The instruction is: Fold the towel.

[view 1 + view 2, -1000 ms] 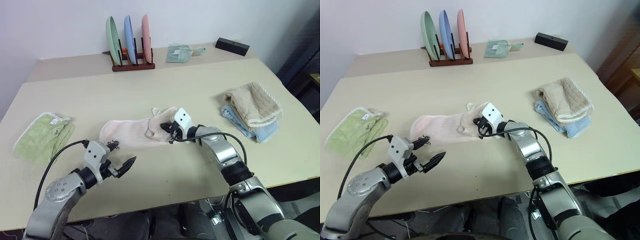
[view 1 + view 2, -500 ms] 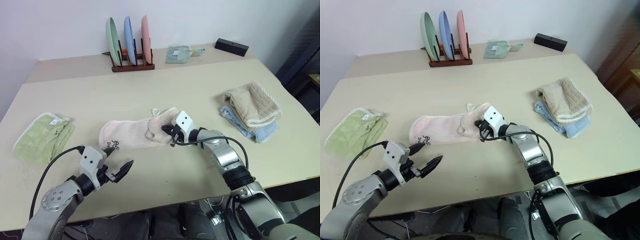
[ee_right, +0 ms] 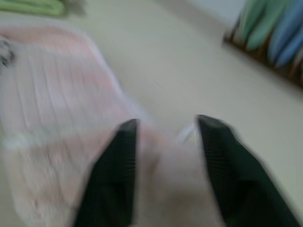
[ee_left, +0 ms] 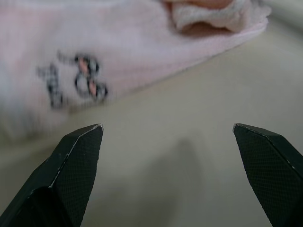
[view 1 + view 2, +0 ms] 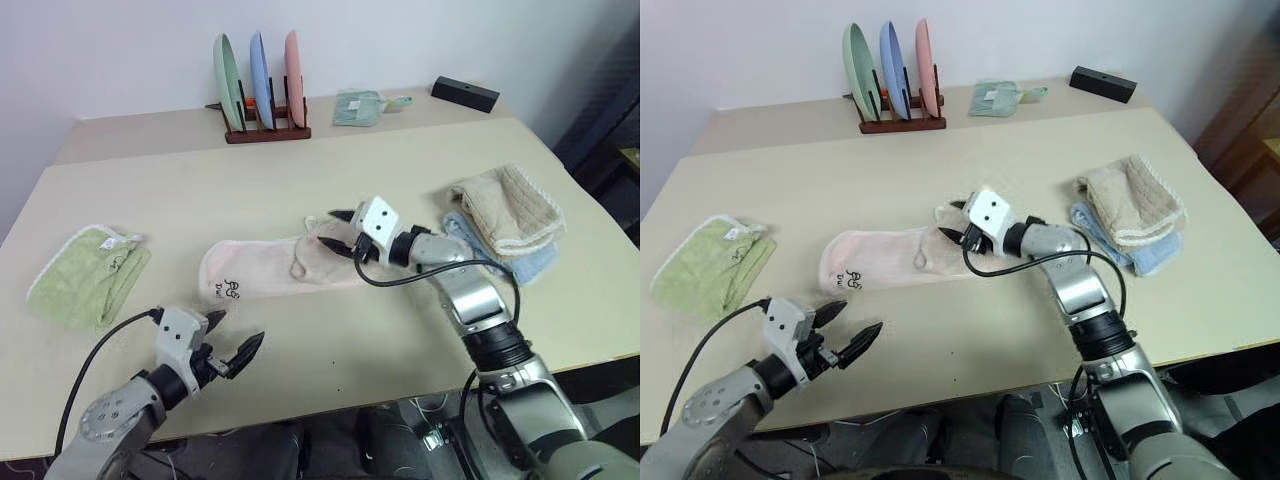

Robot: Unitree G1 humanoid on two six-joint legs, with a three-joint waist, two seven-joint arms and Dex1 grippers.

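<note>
1. The towel [image 5: 268,268], pale pink with a small dark logo [image 5: 231,289] near its left end, lay folded into a long strip at the middle of the table [image 5: 330,180].
2. A small fold of cloth [image 5: 300,268] sat bunched on the strip's top, right of centre, and a thin white loop [image 5: 312,220] stuck out at its far right corner.
3. The right hand [image 5: 336,232] hovered just over the towel's right end, its two black fingers [image 5: 340,214] parted and gripping nothing.
4. In the right wrist view those fingers [image 3: 120,161] stood apart above the pink cloth.
5. The left hand [image 5: 232,343] was near the table's front edge, on the near side of the towel's left end and clear of it, its fingers spread wide and empty.
6. The left wrist view showed the logo [image 4: 78,82] just ahead of the spread fingertips [image 4: 85,142], with bare table between.
7. A light green towel [image 5: 85,275] lay at the left of the table.
8. A beige towel [image 5: 510,205] rested on a pale blue one [image 5: 520,262] at the right.
9. A rack of three upright plates [image 5: 262,80], a small green dustpan [image 5: 358,105] and a black box [image 5: 465,93] stood along the far side.
</note>
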